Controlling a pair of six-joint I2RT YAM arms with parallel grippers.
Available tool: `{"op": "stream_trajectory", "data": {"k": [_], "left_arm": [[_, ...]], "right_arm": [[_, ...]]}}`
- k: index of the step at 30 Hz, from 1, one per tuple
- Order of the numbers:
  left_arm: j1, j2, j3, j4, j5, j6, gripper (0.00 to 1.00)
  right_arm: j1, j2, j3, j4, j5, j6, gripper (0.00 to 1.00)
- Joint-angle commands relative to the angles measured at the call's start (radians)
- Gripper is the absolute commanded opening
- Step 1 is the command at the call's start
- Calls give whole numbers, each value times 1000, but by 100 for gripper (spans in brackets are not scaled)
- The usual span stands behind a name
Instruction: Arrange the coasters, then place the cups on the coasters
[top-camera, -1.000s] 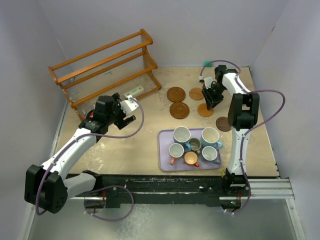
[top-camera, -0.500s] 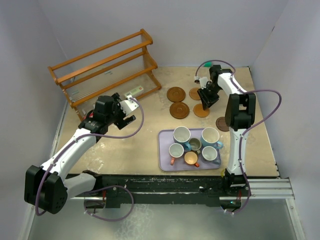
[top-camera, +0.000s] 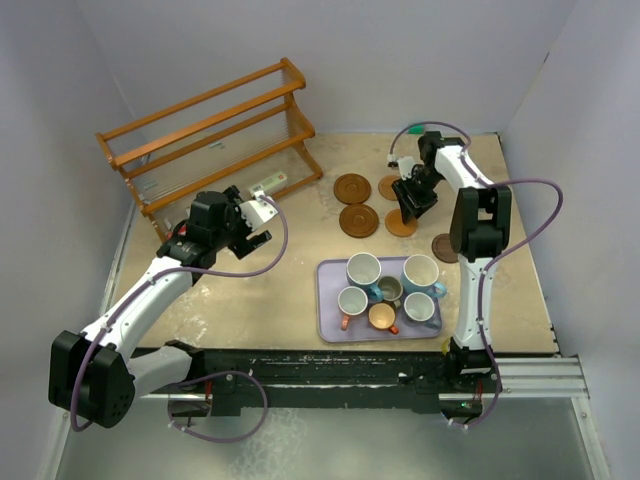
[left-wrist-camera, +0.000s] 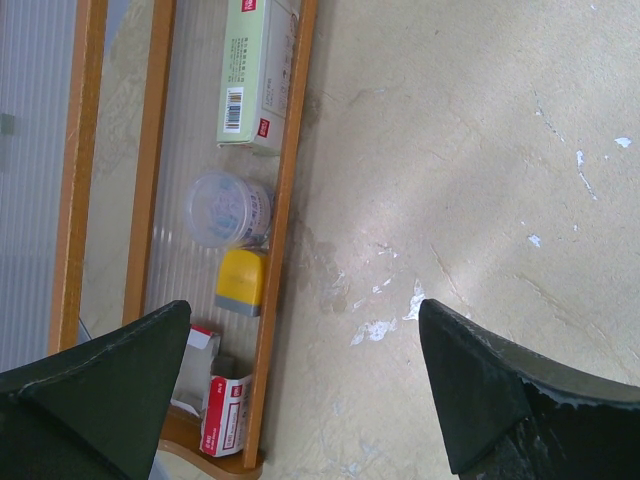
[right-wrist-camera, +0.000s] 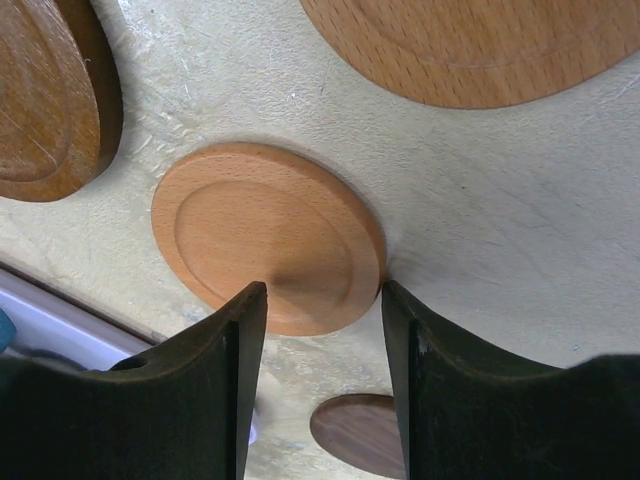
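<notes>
Several brown coasters lie at the back right of the table. A light orange coaster (top-camera: 399, 224) (right-wrist-camera: 268, 238) lies flat under my right gripper (top-camera: 411, 204) (right-wrist-camera: 325, 290). Its jaws stand apart over the coaster's near edge, gripping nothing. Beside it lie dark coasters (top-camera: 358, 220) (top-camera: 351, 188), and another dark coaster (top-camera: 447, 248) (right-wrist-camera: 360, 435) lies apart. Several cups, among them a white-and-blue cup (top-camera: 363, 268) and an orange cup (top-camera: 382, 318), stand on the lavender tray (top-camera: 328, 300). My left gripper (top-camera: 262, 226) (left-wrist-camera: 303, 310) hangs open over bare table.
A wooden rack (top-camera: 215, 135) (left-wrist-camera: 278, 250) stands at the back left, with small boxes and a jar on its bottom shelf beside my left gripper. The tray's corner (right-wrist-camera: 60, 310) shows just left of my right fingers.
My right gripper slid the light orange coaster a little left toward the dark ones, then its jaws widened off it. The left arm has not moved.
</notes>
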Motion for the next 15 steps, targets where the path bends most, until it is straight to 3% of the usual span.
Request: {"op": "stream_trajectory", "data": {"k": [1, 7, 15], "left_arm": [[8, -29, 7, 16, 20, 10, 92], [7, -37, 5, 13, 22, 12, 92], [6, -43, 7, 15, 29, 12, 92]], "right_arm": [[-12, -78, 46, -40, -28, 16, 55], [-71, -161, 14, -19, -34, 24, 62], [-144, -318, -238, 48, 51, -42, 62]]}}
